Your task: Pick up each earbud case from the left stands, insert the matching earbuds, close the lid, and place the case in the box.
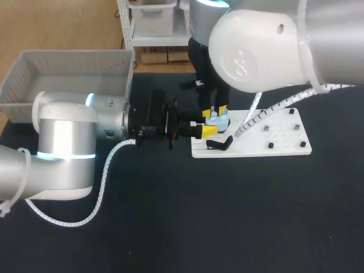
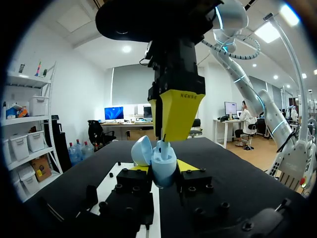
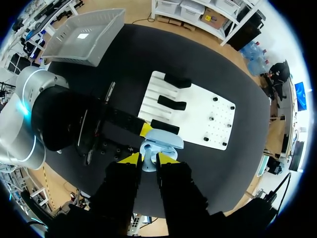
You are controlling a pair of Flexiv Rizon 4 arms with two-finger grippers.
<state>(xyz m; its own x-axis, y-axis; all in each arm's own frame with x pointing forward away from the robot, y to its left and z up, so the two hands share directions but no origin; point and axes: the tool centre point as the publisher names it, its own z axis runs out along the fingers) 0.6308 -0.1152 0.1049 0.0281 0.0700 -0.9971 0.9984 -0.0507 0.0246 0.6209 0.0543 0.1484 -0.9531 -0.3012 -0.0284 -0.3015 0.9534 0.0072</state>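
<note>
The left arm (image 1: 62, 148) lay level across the table, the left gripper (image 1: 203, 127) clamped on the open earbud case (image 2: 163, 164). The right arm (image 1: 267, 45) hung overhead, the right gripper (image 3: 148, 157) pointing straight down and pinching an earbud (image 3: 148, 163).

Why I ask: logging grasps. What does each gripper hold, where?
Left gripper: open blue earbud case, by its body's sides. Right gripper: an earbud, part unclear.
</note>
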